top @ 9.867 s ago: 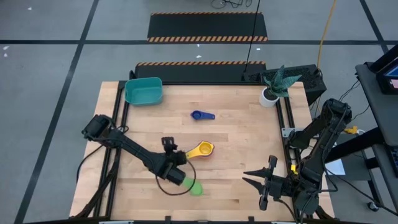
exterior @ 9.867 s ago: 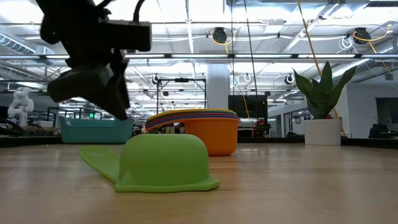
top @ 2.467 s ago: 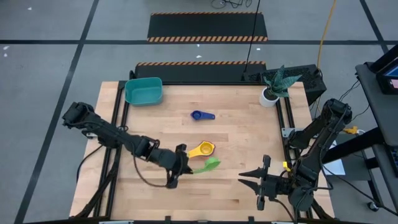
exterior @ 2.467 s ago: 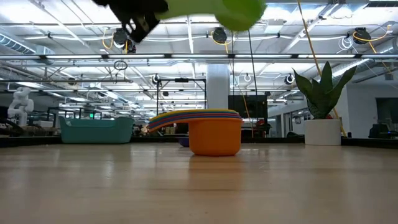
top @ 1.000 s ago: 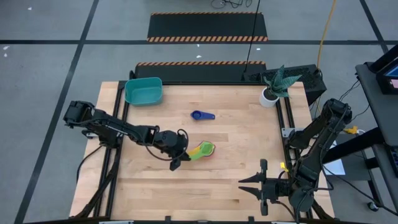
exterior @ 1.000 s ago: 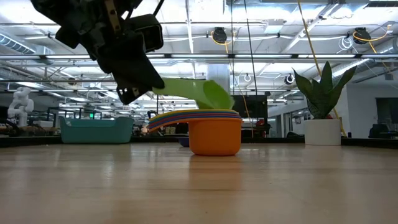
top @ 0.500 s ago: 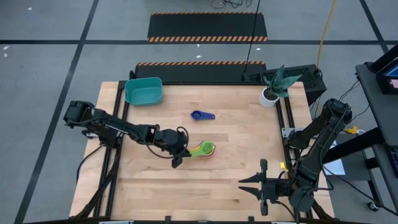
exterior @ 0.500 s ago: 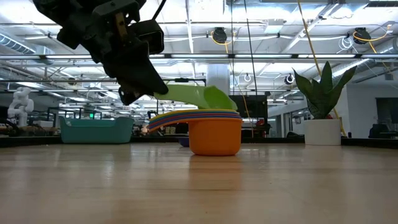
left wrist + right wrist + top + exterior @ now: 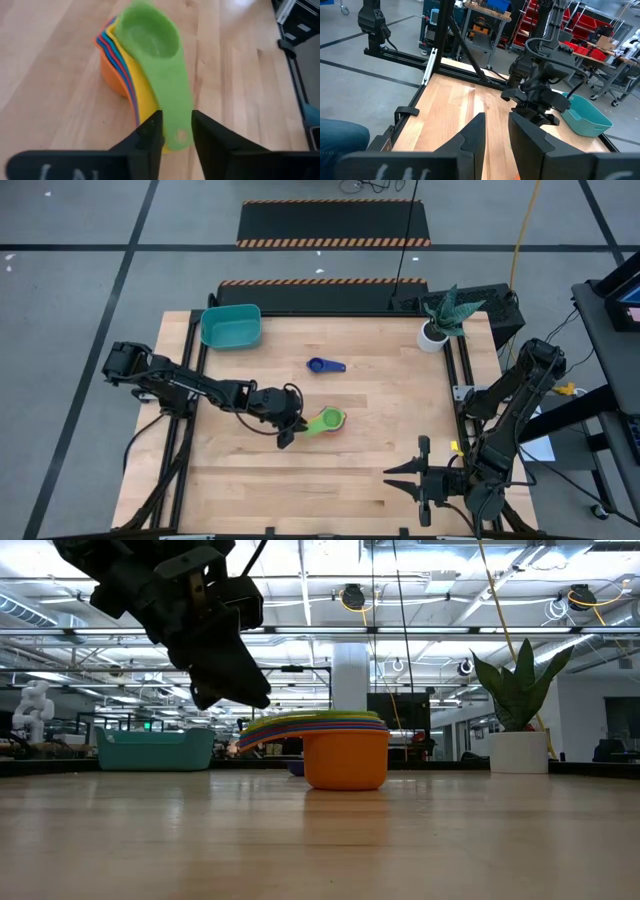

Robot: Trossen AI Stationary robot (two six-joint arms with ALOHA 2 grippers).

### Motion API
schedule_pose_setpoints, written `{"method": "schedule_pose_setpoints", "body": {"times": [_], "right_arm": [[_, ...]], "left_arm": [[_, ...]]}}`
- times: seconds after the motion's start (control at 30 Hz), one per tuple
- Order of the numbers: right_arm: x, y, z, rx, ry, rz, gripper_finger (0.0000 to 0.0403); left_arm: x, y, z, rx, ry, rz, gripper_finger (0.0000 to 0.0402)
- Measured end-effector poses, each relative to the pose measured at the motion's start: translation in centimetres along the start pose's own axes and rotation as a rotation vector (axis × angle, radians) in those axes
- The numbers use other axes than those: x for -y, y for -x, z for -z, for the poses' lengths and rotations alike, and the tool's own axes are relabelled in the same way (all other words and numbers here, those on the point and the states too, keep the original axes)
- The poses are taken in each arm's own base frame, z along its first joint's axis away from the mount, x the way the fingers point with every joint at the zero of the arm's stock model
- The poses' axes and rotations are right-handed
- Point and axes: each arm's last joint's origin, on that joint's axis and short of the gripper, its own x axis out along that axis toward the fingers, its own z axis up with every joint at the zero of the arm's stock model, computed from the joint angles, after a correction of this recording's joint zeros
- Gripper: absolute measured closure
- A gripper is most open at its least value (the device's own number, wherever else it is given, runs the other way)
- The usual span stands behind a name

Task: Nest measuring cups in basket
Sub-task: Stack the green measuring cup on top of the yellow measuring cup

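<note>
A green measuring cup lies on top of a nested stack of cups near the table's middle; the stack's largest cup, orange, stands on the wood. My left gripper is at the stack's left side, opening around the green cup's handle. A blue cup lies alone farther back. The teal basket stands at the far left corner. My right gripper waits open near the front right edge, touching nothing. My left gripper has the green cup's flat handle, near its free end, loose between its two fingers. The fingers come slanting down from the table's left and lie along the handle. The cup's bowl sits level in the yellow cup below.
A white plant pot with a leafy plant stands at the far right corner. Bare wood lies between the stack and the basket and along the front edge.
My left gripper has gone down a little with the green cup. The cup's bowl, tilted above the stack a second ago, has dropped into the stack and now lies level with the other handles.
</note>
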Motion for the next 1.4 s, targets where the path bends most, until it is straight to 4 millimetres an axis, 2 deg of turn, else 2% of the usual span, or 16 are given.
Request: {"method": "schedule_pose_setpoints", "body": {"times": [0.2,0.43,0.57,0.7,0.87,1.0,1.2,1.4], "right_arm": [[0.0,0.0,0.0,0.000,0.000,0.000,0.0325],[0.0,0.0,0.0,0.000,0.000,0.000,0.0325],[0.0,0.0,0.0,0.000,0.000,0.000,0.0325],[0.0,0.0,0.0,0.000,0.000,0.000,0.0325],[0.0,0.0,0.0,0.000,0.000,0.001,0.0325],[0.0,0.0,0.0,0.001,-0.001,0.002,0.0325],[0.0,-0.1,0.0,0.002,-0.004,0.004,0.0325],[0.0,-0.1,0.0,0.002,-0.004,0.005,0.0325]], "left_arm": [[0.0,0.0,0.0,0.009,-0.021,-0.018,0.0251],[0.2,0.0,-0.1,0.041,-0.028,-0.046,0.0226],[1.7,0.1,0.3,0.103,-0.079,-0.099,0.0214],[3.8,0.4,1.3,0.184,-0.206,-0.213,0.0188],[6.0,0.5,3.1,0.249,-0.306,-0.359,0.0136],[7.2,0.5,4.0,0.267,-0.332,-0.355,0.0088],[8.0,-0.8,4.8,0.310,-0.328,-0.317,0.0030],[7.3,-2.8,5.8,0.294,-0.365,-0.368,0.0022]]}}
